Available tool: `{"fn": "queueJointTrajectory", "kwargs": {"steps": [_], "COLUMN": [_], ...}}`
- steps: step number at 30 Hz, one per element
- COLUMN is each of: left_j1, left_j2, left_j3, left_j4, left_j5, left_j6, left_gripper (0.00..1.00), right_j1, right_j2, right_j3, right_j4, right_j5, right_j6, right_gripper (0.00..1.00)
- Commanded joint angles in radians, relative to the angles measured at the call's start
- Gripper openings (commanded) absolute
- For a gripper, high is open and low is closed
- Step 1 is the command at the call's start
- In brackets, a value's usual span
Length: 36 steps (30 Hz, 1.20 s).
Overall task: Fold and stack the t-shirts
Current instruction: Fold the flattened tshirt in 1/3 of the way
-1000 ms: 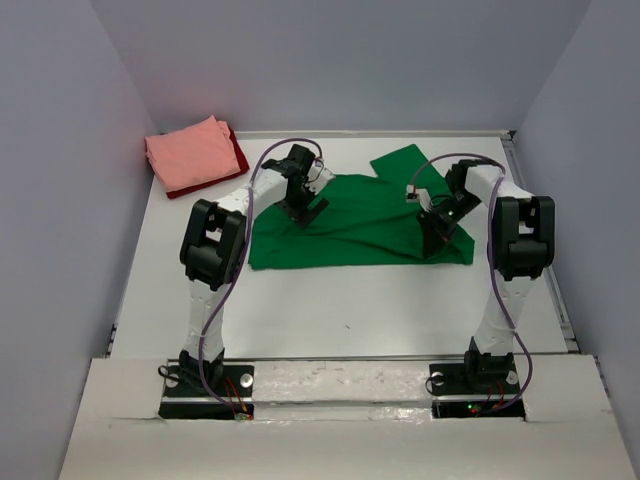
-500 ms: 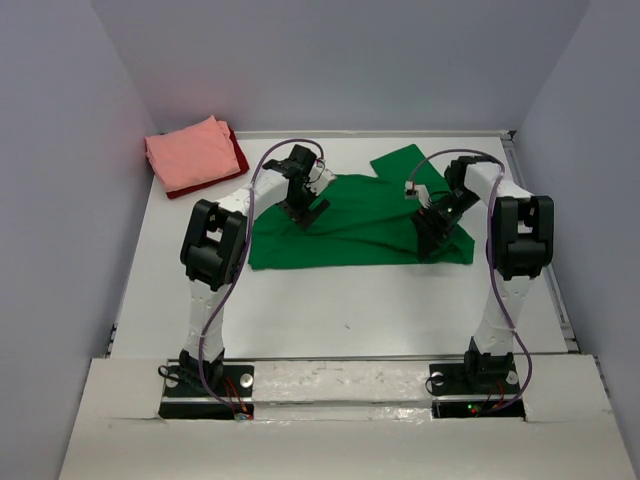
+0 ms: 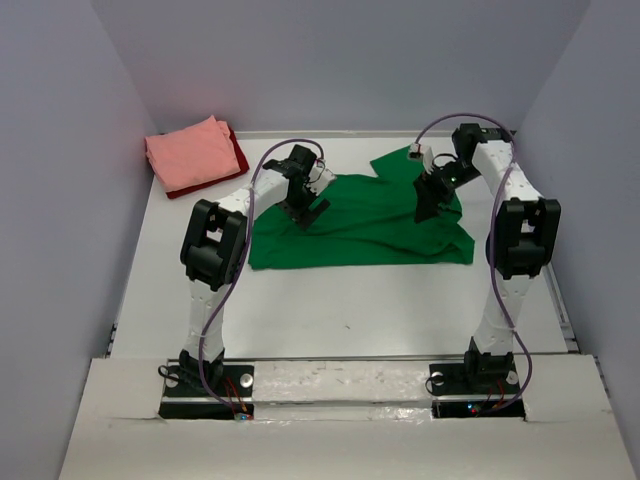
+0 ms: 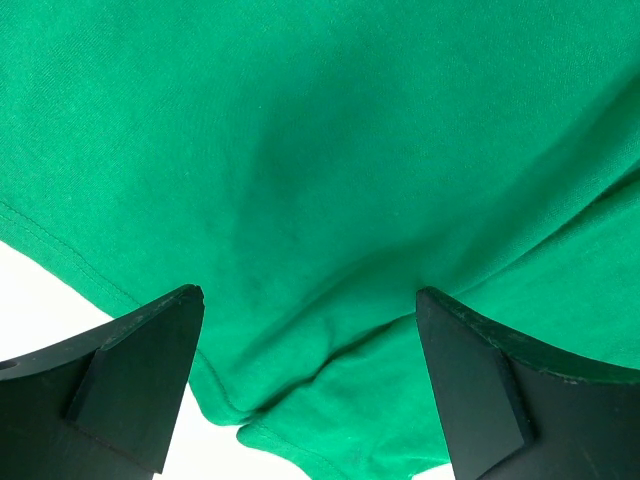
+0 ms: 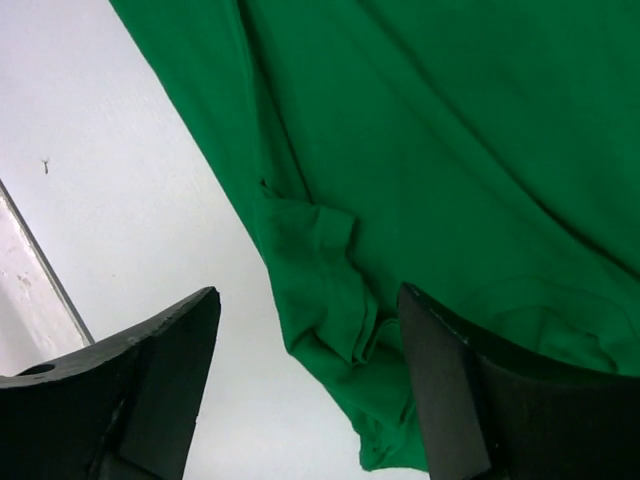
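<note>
The bright green t-shirt [image 3: 360, 228] lies spread on the white table, a sleeve [image 3: 405, 160] sticking out at the back right. My left gripper [image 3: 305, 215] is open and empty just above its left part; the left wrist view shows green cloth [image 4: 330, 180] and a hem fold between the jaws. My right gripper [image 3: 428, 205] is open and empty above the shirt's right side; the right wrist view shows a crumpled shirt edge [image 5: 330, 300] between the jaws. The salmon pink t-shirt [image 3: 190, 152] lies folded on the dark red t-shirt [image 3: 238, 155] at the back left.
White table [image 3: 350, 310] with a raised rim on the right [image 3: 555, 290]. Grey walls enclose the left, back and right. Both arm bases stand at the near edge.
My right gripper has lifted and moved back, from the shirt's near right corner toward the sleeve. The left gripper and the shirts have not moved.
</note>
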Motion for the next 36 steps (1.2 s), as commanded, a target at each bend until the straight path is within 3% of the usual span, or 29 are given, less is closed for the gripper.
{"fn": "queueJointTrajectory", "kwargs": {"steps": [1, 6, 21, 36], "left_j1": [-0.007, -0.007, -0.015, -0.013], "left_j2": [-0.040, -0.043, -0.032, -0.033], "left_j3": [0.011, 0.008, -0.002, -0.017], "left_j4": [-0.025, -0.025, -0.014, -0.005], "left_j5": [0.007, 0.002, 0.008, 0.008], "left_j6": [0.007, 0.010, 0.007, 0.009], "left_gripper": [0.99, 0.99, 0.99, 0.99], "right_j1": [0.018, 0.043, 0.074, 0.083], "right_j2": [0.064, 0.087, 0.104, 0.103], "right_j3": [0.022, -0.044, -0.111, -0.131], "right_j4": [-0.125, -0.050, 0.188, 0.262], "right_j5": [-0.064, -0.066, 0.011, 0.140], "right_j6": [0.011, 0.022, 0.088, 0.093], "right_gripper": [0.74, 0.61, 0.65, 0.65]}}
